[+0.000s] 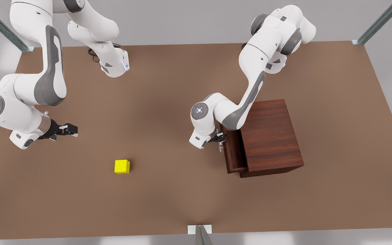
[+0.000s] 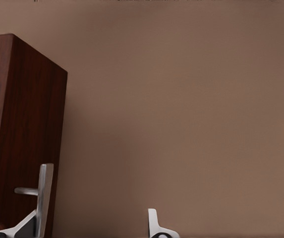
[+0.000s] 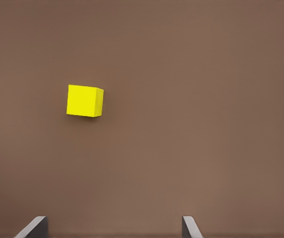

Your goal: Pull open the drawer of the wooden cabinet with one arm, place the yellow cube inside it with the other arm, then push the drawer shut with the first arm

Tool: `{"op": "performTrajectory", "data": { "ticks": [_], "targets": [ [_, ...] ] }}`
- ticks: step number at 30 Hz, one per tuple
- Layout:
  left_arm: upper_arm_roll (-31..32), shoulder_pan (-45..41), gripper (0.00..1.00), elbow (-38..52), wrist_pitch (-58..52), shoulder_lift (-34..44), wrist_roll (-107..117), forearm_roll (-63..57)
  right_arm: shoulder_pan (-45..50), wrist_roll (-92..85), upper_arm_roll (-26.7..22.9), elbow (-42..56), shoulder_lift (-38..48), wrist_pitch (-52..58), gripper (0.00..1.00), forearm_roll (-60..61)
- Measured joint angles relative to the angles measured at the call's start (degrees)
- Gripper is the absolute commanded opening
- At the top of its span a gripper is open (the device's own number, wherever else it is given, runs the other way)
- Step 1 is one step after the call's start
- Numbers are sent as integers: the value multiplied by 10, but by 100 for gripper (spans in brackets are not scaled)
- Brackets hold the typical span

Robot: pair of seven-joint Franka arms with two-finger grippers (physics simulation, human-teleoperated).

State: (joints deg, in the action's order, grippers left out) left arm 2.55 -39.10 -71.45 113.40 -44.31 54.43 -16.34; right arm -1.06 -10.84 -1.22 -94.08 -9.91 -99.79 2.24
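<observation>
Since the drawer (image 1: 234, 153) has to come out before anything goes in, the left gripper (image 1: 220, 140) sits right at the drawer front, at the silver bar handle (image 2: 43, 196), on the cabinet side facing the front view's left. Its wrist view shows the handle running just beside one finger (image 2: 27, 225), w/ the other finger (image 2: 154, 223) well apart, so the fingers look spread wide and I can't see them clamped on anything; whether the handle lies between them or just outside isn't clear. Drawer looks part-way out of the wooden cabinet (image 1: 271, 136) already, showing a narrow gap of interior, prob. not enough yet for a drop from above.

Right gripper (image 1: 67, 130) hangs over the counter (image 1: 168, 102) at the front view's left, fingers apart & empty, waiting. It's aimed so the yellow cube (image 1: 122, 166) sits in its wrist cam: ready to go once the drawer's out.

Cube rests flat on bare counter, well apart from cabinet, nearer the right gripper, untouched.

Next, I'd judge: left needs a firm hold on the bar, then a straight pull.
</observation>
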Motion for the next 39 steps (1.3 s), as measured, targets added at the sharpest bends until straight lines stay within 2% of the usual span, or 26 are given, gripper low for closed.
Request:
{"op": "performTrajectory", "data": {
  "ticks": [11,14,17,20,22,23,25,27,31,39],
  "targets": [
    [0,-18,100,21,16,-13,20,2,0,0,0,0,0,0,100,0],
    [5,-34,100,54,-3,-17,28,2,2,0,0,7,0,0,100,2],
    [13,-27,100,86,-88,55,17,3,2,8,2,35,-1,1,100,3],
    [13,69,100,89,-165,119,-17,19,17,43,2,68,-19,7,100,2],
    [13,220,100,82,-199,140,-67,52,31,87,3,81,-30,10,100,1],
    [9,287,100,47,-212,174,-95,71,41,108,3,88,-40,10,100,1],
    [-20,344,100,-149,-191,320,-145,96,65,147,3,103,-63,9,100,0],
    [-30,361,100,-210,-169,357,-187,111,82,182,4,120,-90,8,100,-2],
    [-32,345,100,-219,-153,362,-261,124,114,245,0,127,-120,1,100,-9],
    [-20,343,100,-207,-153,357,-369,130,118,384,-4,117,-160,-48,100,20]
  ]
}}
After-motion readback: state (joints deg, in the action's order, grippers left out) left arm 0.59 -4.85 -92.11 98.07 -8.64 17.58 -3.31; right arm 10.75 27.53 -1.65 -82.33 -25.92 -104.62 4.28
